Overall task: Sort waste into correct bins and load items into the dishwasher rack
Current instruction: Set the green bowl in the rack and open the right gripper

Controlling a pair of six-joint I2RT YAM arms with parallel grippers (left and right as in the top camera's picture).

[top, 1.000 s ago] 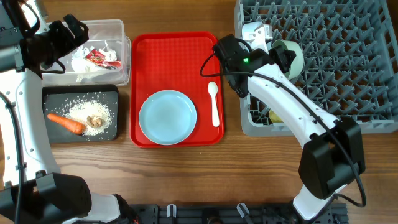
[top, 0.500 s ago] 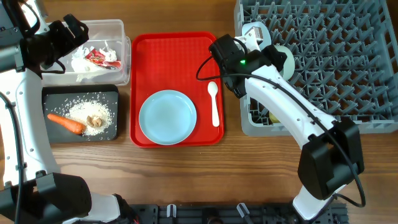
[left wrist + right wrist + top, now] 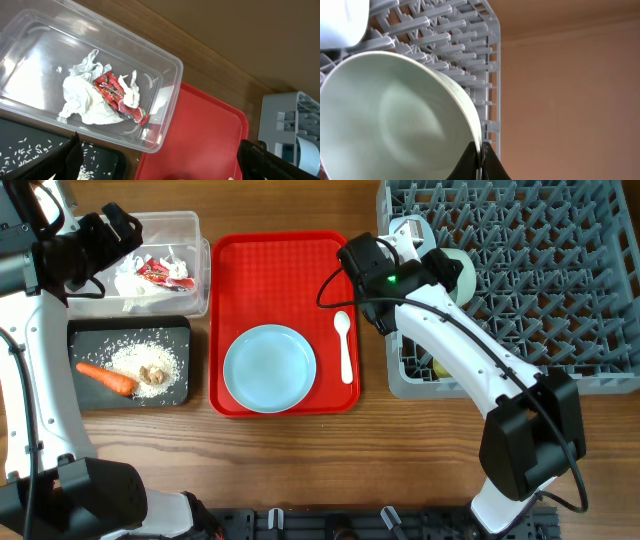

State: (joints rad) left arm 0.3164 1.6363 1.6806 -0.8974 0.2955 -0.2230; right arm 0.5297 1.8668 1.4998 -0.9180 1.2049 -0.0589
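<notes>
Two fingers of the right gripper (image 3: 479,160) clamp the pale green bowl (image 3: 395,115) by its rim at the dishwasher rack (image 3: 450,35). Loading step, apparently. Next: seat it between pegs, then let go. Left gripper (image 3: 165,157) hangs spread above the clear tub (image 3: 30,65).

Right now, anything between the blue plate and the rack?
Yes: the white spoon lies on the red tray between the plate and rack; the right gripper, gripping the green bowl, hangs over the rack's left edge.
</notes>
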